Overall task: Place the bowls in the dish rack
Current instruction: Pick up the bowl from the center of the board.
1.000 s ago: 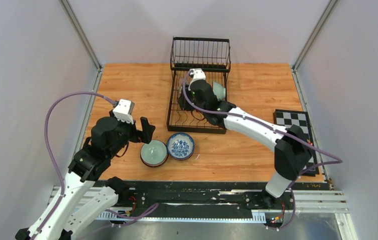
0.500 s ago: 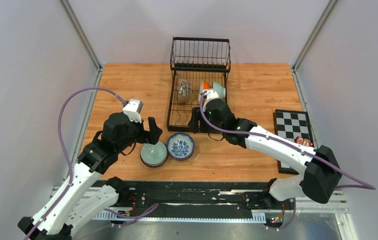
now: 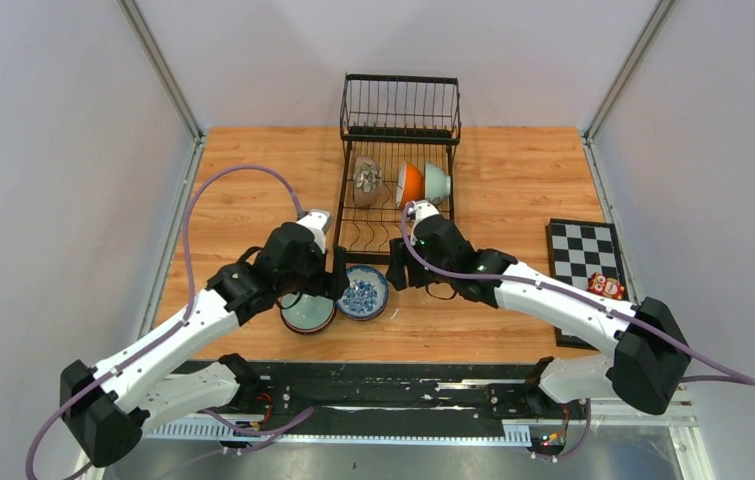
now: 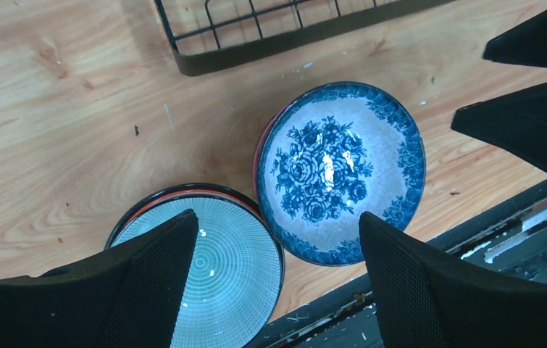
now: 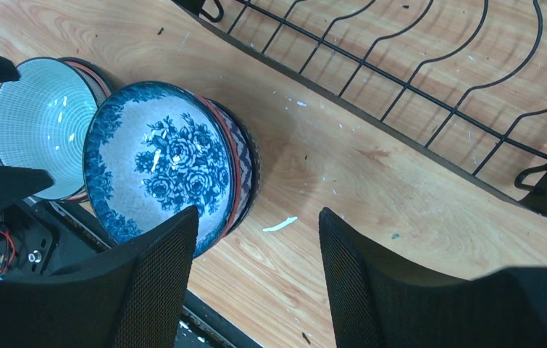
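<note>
Two stacks of bowls sit on the tabletop [image 3: 253, 180], touching, topped by a green bowl [image 3: 307, 310] and a blue bowl [image 3: 361, 292], just in front of the rack [image 3: 398, 150], where three more stand on edge. My left claw [image 4: 277, 225] hangs over the pair, jaws wide and empty, one finger above the green bowl and the other over the blue bowl's rim. My right claw [image 5: 256, 217] hovers beside the blue bowl, jaws also apart and holding nothing. I judge this the pickup step for the next bowl. Next, one claw should drop onto a rim and pinch it, while the other keeps clear.
</note>
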